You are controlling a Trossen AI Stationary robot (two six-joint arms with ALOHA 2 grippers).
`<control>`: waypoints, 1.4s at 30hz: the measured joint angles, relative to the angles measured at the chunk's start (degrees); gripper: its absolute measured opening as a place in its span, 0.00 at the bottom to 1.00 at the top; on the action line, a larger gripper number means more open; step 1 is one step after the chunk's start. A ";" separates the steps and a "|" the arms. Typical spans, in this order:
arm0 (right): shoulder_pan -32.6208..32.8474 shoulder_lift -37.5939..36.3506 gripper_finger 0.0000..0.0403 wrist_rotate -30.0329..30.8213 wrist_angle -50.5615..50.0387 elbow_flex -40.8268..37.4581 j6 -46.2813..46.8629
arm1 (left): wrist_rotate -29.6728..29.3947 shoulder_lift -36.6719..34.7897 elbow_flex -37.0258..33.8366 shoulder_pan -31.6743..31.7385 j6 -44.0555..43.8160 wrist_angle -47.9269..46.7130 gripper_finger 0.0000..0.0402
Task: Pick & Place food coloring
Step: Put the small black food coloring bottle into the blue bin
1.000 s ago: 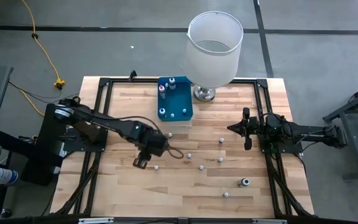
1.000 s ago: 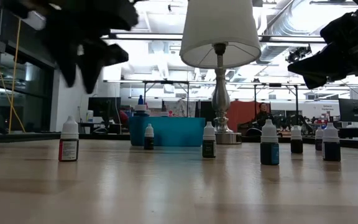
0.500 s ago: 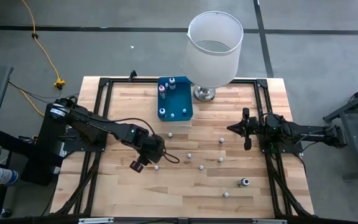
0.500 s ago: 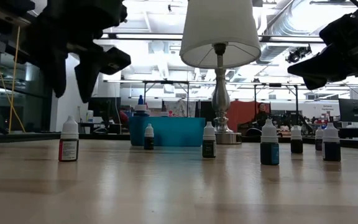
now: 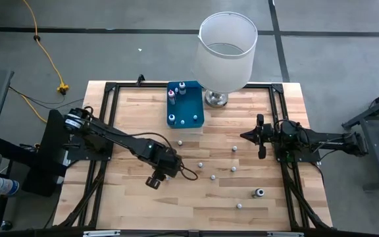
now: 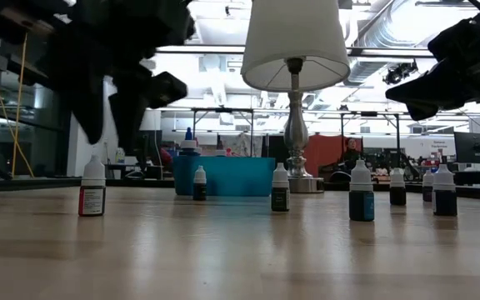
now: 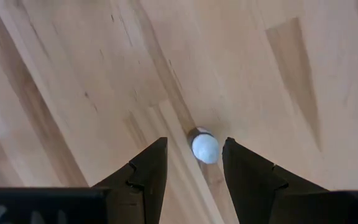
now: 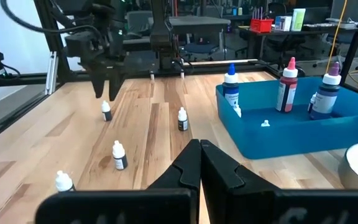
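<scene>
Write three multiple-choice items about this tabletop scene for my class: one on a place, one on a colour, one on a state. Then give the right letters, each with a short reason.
1. Where is the left gripper?
A. above a small white-capped bottle
B. inside the tray
C. touching the lamp

2. What colour is the tray beside the lamp?
A. red
B. blue
C. yellow

3. How are the right gripper's fingers?
A. wide open
B. clamped on a bottle
C. shut on nothing

Key: 1 A, the left wrist view shows the cap between its open fingers. 2 B, the tray is blue in the high view. 3 C, the right wrist view shows the fingertips pressed together, empty.
</scene>
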 joint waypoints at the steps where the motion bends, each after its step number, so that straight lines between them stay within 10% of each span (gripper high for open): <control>1: 0.00 0.13 0.00 0.02 -0.10 0.00 0.01 | -0.03 0.44 0.40 -0.02 -0.51 -0.67 0.37; 42: 0.01 0.55 0.00 0.01 0.02 0.00 -0.01 | -3.37 6.53 1.52 -3.78 -20.94 0.35 0.37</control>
